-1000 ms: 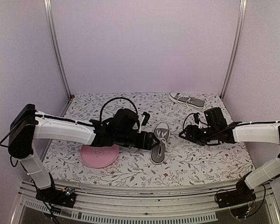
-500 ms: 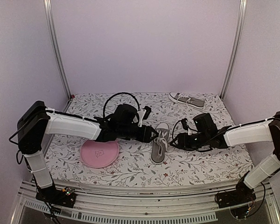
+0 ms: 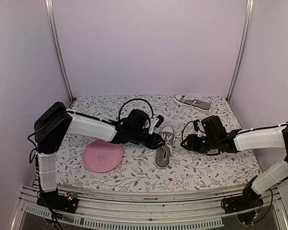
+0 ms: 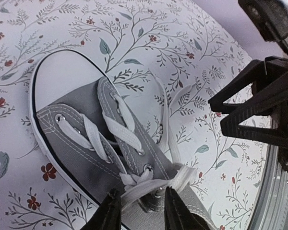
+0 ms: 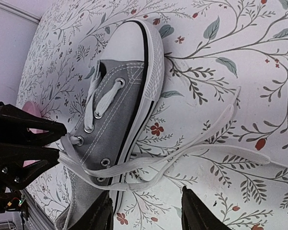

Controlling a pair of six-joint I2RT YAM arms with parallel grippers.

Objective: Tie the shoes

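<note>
Since the earlier picture the left arm has stretched further over the surface [image 3: 206, 167], and the right end effector [image 3: 186, 143] has come in closer to the shoe [image 3: 164, 146]. This grey shoe now lies between the two end effectors, sole down, with its white toe cap pointing away from the left end effector [image 4: 141, 206].

The lace [image 4: 149, 188] comes out of the top eyelets and passes right between the left fingers. They stand apart on both sides of it, and I see no pinch yet. The other end of the lace runs loose over the surface, just ahead of the right end effector, whose fingers are wide apart and hold nothing.

I judge the step in hand to be taking one lace end in each end effector. To do it well, the left one should close only on the lace, not on the canvas edge or the eyelet. The right one should go low and take a single strand, because two strands lie close together there.

The second shoe [image 3: 193, 102] lies well beyond the right end effector, near the back wall. A pink plate [image 3: 102, 156] lies behind the left end effector, beside its arm. The surface has a cloth with flowers on it, and plain pale walls with metal posts [image 3: 57, 52] stand around it.
</note>
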